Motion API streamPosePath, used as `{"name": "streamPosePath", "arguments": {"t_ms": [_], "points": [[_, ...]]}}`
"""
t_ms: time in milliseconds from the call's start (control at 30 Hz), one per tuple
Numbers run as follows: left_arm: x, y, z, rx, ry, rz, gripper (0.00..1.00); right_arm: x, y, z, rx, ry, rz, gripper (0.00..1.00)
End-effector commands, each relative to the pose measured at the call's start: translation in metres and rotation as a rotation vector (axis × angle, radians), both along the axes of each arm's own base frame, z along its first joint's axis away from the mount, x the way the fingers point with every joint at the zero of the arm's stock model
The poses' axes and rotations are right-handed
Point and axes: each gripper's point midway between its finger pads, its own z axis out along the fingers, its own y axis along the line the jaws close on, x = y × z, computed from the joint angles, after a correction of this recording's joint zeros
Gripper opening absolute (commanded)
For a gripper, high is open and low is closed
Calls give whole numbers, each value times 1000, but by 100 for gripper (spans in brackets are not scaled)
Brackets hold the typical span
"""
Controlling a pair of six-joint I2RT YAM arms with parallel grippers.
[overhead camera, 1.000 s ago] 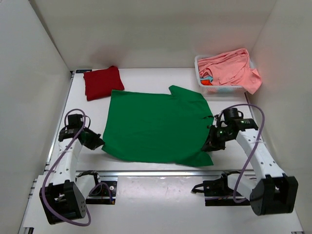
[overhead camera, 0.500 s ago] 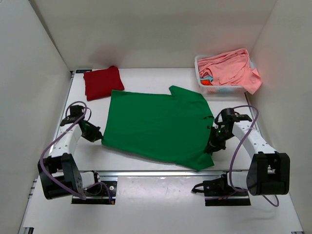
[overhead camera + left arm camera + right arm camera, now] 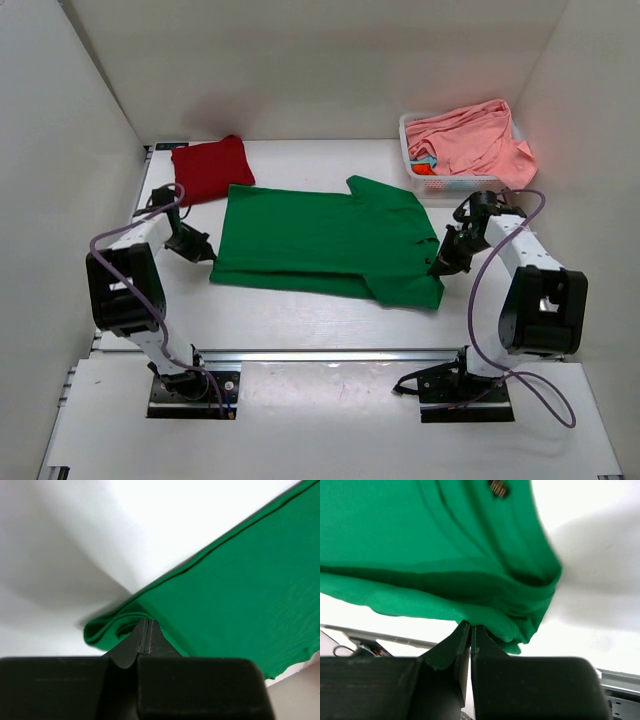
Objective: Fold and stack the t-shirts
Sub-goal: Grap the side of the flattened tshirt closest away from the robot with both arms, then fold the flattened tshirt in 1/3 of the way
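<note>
Top external | left tool (image 3: 203, 250) clamped green t-shirt (image 3: 320, 245) at left edge | right tool (image 3: 438, 266) clamped its right edge, over worktop (image 3: 300, 322)

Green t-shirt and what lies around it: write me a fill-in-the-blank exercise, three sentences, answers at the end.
1. Open or shut: the left end effector and the right end effector are both ____ on the green t-shirt.
2. The dark red t-shirt lies folded at the far ____ of the table.
3. The salmon pink t-shirt hangs over the white basket at the table's far ____.

Missing words: shut; left; right.
</note>
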Motion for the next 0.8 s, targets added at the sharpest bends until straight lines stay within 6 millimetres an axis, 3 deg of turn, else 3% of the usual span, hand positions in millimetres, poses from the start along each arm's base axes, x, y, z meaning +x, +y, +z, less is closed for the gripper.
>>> {"name": "streamPosePath", "arguments": {"t_ms": [0, 133, 267, 300, 433, 467, 567, 767], "points": [[39, 0, 14, -3, -90, -31, 0, 26, -15, 3, -36, -46, -33, 0], [61, -2, 15, -2, -95, -55, 0, 38, -19, -4, -49, -33, -34, 0], [60, -1, 1, -16, -44, -58, 0, 49, -16, -12, -45, -26, -14, 0], [61, 0, 0, -22, -37, -54, 11, 51, -15, -17, -41, -15, -16, 2], [60, 1, 3, -33, -40, -46, 33, 66, -16, -17, -46, -45, -17, 14], [59, 3, 3, -19, -32, -45, 40, 70, -16, -16, -50, -55, -20, 19], [53, 5, 12, -13, -51, -52, 41, 77, -17, -13, -58, -79, -21, 25], [23, -5, 0, -32, -14, -61, 42, 83, -11, -9, -53, -95, -8, 25]]}}
